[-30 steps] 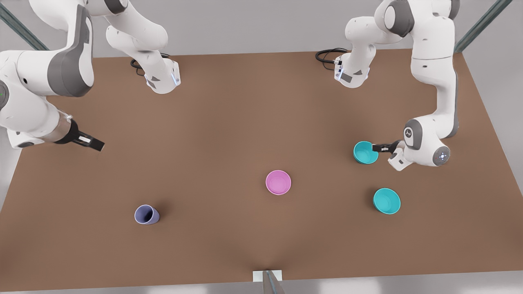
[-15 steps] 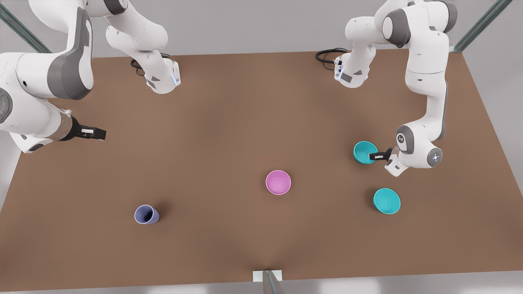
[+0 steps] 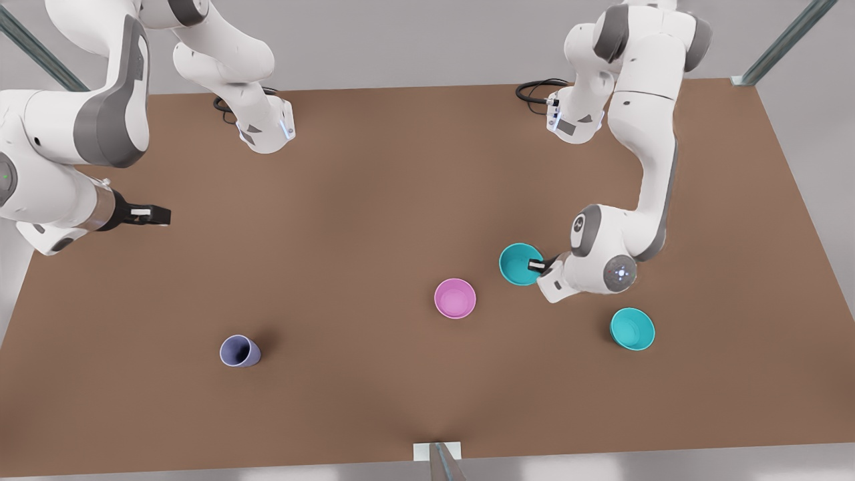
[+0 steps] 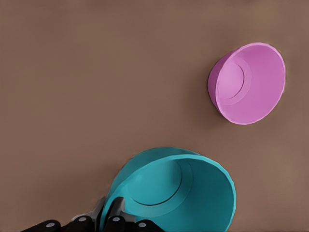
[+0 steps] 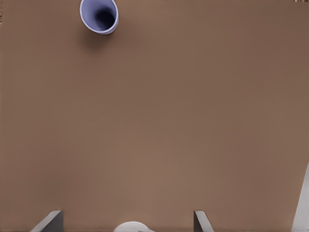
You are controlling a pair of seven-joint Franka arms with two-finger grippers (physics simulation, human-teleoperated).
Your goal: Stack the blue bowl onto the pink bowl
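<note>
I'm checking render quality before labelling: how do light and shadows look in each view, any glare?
Front view: soft, even light, no glare; the lavender cup casts a faint shadow, the table shows mild light and dark patches. Left wrist view: the blue bowl in the left pincer and the pink bowl are matte with gentle shading. Right wrist view: a soft shadow beside the cup; the right pincer waits.

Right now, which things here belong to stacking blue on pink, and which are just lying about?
In the job:
- blue bowl, held by its rim
- left gripper, shut on it, beside the pink bowl
- pink bowl, on the table

Lying about:
- second teal bowl
- lavender cup
- right gripper, waiting at the front view's left
</note>
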